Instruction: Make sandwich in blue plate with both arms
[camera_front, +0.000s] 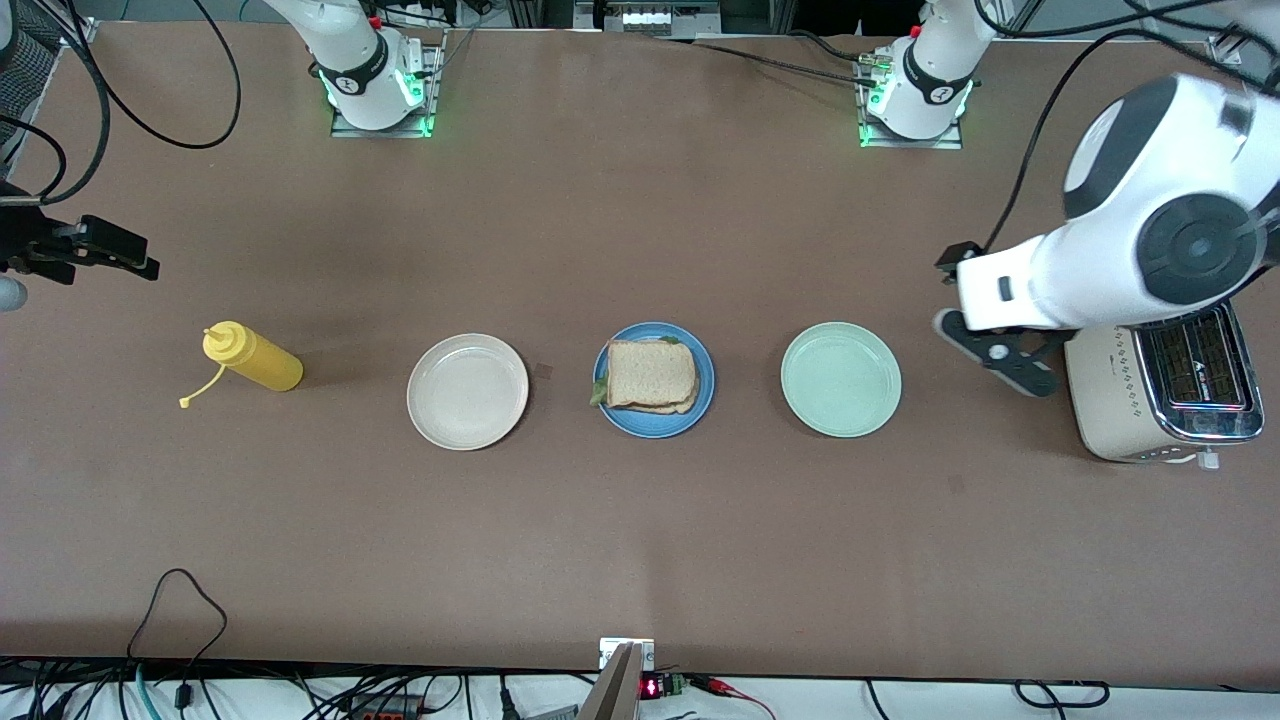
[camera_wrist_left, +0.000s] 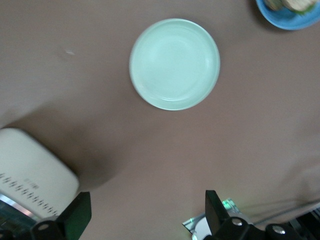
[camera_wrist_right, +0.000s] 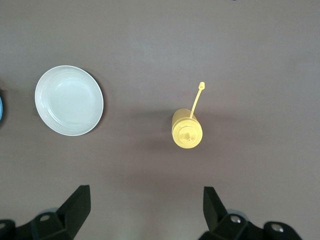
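Note:
The sandwich (camera_front: 648, 375), two toasted bread slices with green lettuce showing at the edge, lies on the blue plate (camera_front: 655, 426) in the middle of the table. Plate (camera_wrist_left: 287, 20) and sandwich (camera_wrist_left: 295, 4) show only at the edge of the left wrist view. My left gripper (camera_front: 946, 292) hangs open and empty in the air by the toaster, between it and the mint-green plate; its own view shows bare table between the jaws of the left gripper (camera_wrist_left: 147, 200). My right gripper (camera_front: 130, 256) is open and empty, up at the right arm's end of the table near the mustard bottle; the right gripper (camera_wrist_right: 146, 196) frames bare table.
A cream-white plate (camera_front: 467, 391) sits beside the blue plate toward the right arm's end, a mint-green plate (camera_front: 841, 379) toward the left arm's end. A yellow mustard bottle (camera_front: 252, 358) lies past the cream plate. A cream toaster (camera_front: 1165, 395) stands at the left arm's end.

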